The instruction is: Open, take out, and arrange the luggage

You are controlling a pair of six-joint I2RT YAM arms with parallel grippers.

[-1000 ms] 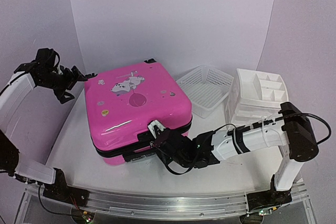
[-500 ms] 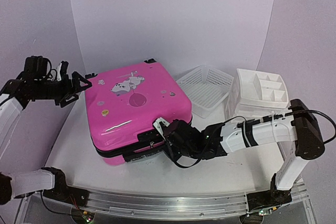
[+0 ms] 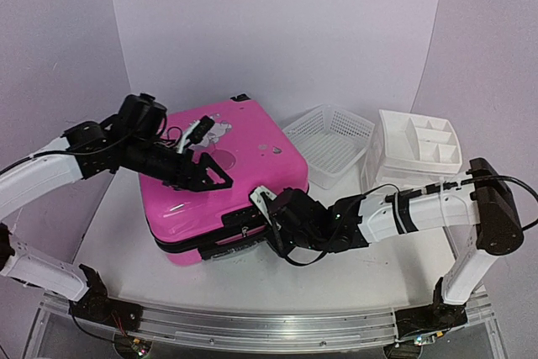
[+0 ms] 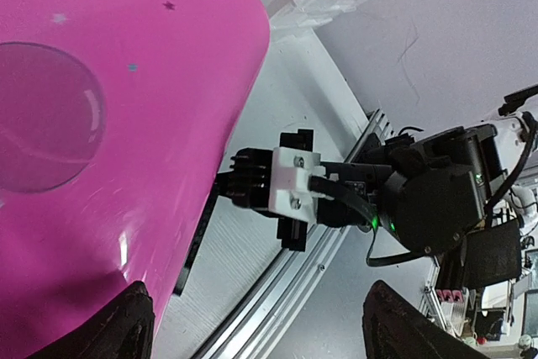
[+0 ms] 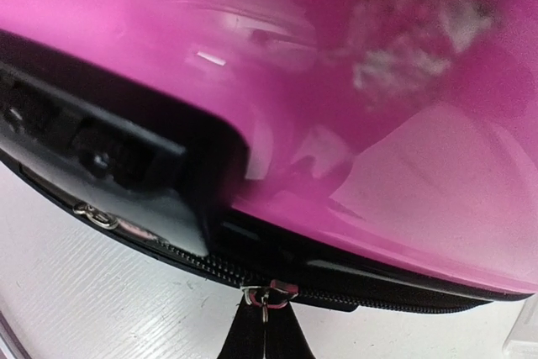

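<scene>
robot lab bench
white backdrop (image 3: 277,31) curves round a table (image 3: 380,280), with a metal rail (image 3: 252,330) at its near edge.

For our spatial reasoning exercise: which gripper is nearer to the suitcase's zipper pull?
Right. The right gripper is closed on the zipper pull at the pink suitcase's front edge; the left gripper hovers open above its top, farther back.
</scene>
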